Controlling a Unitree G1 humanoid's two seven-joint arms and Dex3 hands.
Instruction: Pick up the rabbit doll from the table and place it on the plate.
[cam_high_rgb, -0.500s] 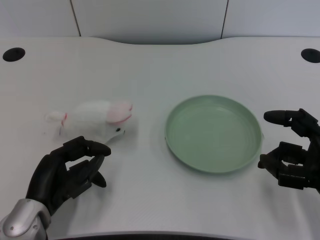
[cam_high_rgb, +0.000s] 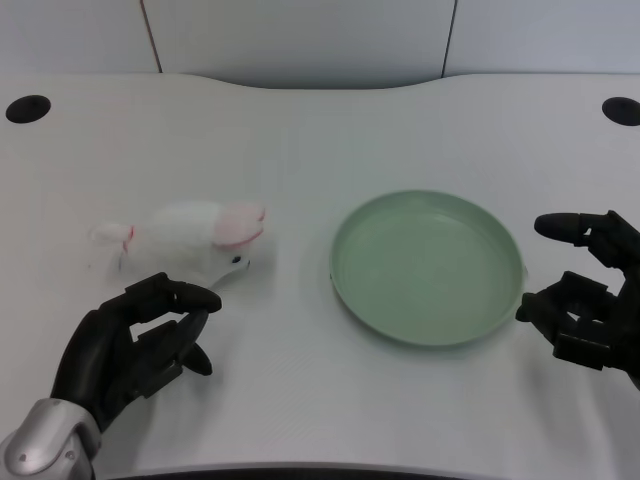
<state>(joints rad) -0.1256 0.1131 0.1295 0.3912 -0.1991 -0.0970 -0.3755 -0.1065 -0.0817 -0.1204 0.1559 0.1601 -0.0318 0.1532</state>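
A white rabbit doll (cam_high_rgb: 190, 240) with pink ears lies on its side on the white table, left of centre. A pale green plate (cam_high_rgb: 428, 268) sits to its right with nothing in it. My left hand (cam_high_rgb: 135, 345) hovers just below and in front of the doll, fingers curled and nearly closed, holding nothing; its upper fingertips (cam_high_rgb: 205, 297) are close to the doll's underside without gripping it.
My right hand (cam_high_rgb: 590, 300) waits beside the plate's right rim. Two dark round holes (cam_high_rgb: 27, 108) (cam_high_rgb: 621, 110) mark the table's far corners. The table's near edge (cam_high_rgb: 300, 470) runs along the bottom of the view.
The right hand has drifted slightly up. The left hand, doll and plate have not visibly moved.
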